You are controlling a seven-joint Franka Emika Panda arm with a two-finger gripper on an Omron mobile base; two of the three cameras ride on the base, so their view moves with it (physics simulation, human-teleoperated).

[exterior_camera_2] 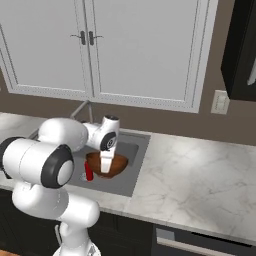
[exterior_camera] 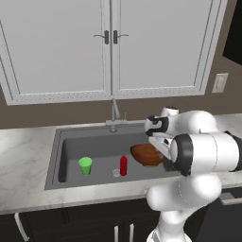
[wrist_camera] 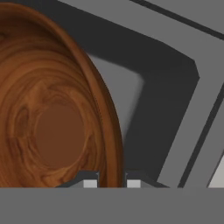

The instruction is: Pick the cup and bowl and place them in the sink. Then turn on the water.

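— What sort of place?
— A kitchen: dark grey rectangular sink (exterior_camera: 71, 142) set in white marbled worktop (exterior_camera_2: 200, 175), slim metal faucet (exterior_camera: 114, 116) behind, white panelled wall cabinets (exterior_camera: 108, 47) above.

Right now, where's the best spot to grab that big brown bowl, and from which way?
By its thin rim, coming from above. The bowl is far too wide for the tool to span, but its wall is slim enough to pinch, one finger inside and one outside. That looks like how the tool has it now, straddling the rim over the sink.
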